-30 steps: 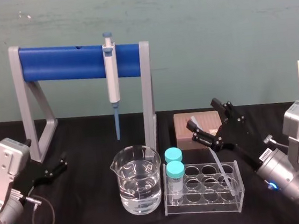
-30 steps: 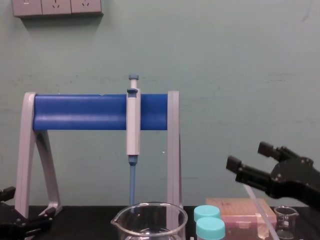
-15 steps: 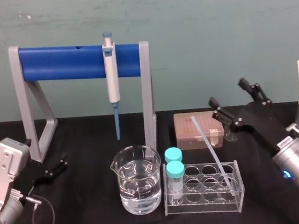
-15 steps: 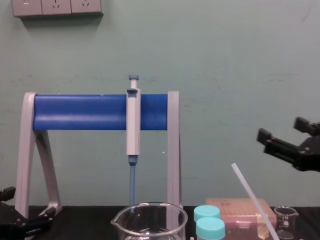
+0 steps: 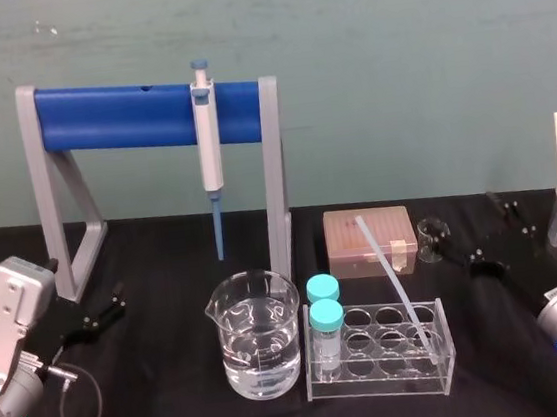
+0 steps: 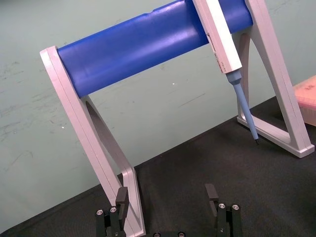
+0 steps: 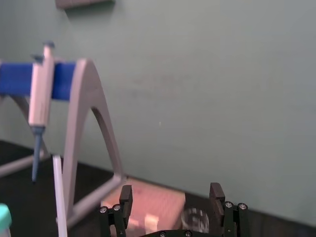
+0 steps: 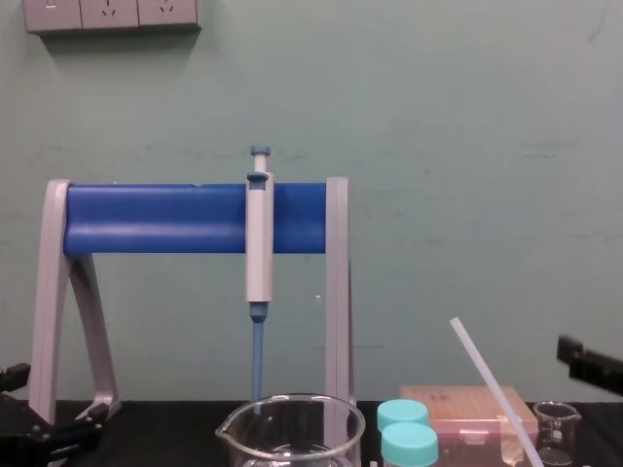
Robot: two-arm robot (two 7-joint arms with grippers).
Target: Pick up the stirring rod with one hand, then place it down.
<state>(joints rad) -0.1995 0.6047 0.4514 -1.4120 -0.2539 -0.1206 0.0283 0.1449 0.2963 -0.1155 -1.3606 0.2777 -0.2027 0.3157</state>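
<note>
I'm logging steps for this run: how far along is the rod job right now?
Done: the stirring rod leans in the test tube rack, released. In hand: the right gripper, jaws open and empty, has backed off to the right from where it reached over the rod a second ago. Left: seemingly nothing; the left gripper sits parked on the left side.
</note>
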